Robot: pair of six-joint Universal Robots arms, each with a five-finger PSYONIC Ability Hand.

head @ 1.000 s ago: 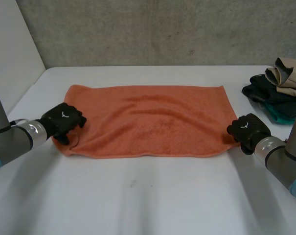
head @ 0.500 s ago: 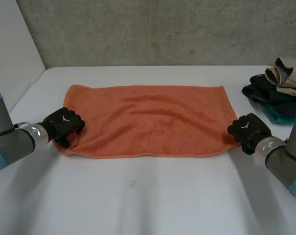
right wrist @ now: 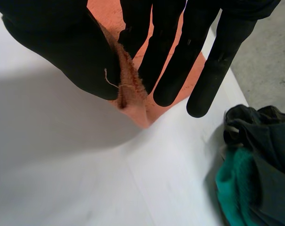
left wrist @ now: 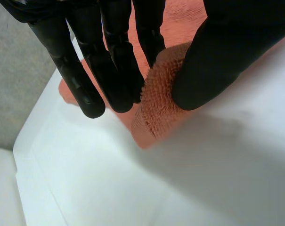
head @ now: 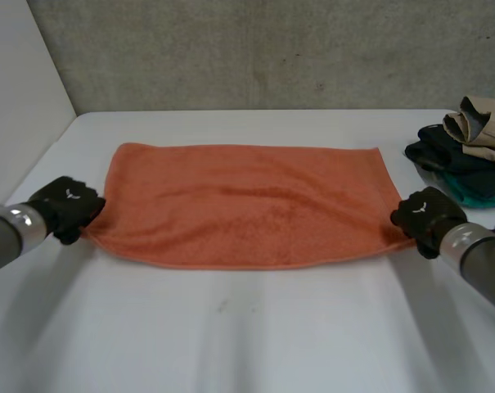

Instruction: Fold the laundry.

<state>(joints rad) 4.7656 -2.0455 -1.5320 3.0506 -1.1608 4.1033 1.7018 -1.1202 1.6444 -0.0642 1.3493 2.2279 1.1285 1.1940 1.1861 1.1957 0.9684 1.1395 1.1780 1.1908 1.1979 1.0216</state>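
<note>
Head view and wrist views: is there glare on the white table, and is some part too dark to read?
Head view: no glare on the table; the towel is evenly lit; the clothes pile is partly too dark to separate. Left wrist view: the left hand is plain black, but the pinched towel corner reads well. Right wrist view: likewise for the right hand.

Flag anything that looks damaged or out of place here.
A loose thread sticks out of the orange towel at the corner pinched by the right hand; the hem looks frayed there. Nothing else stands out.
</note>
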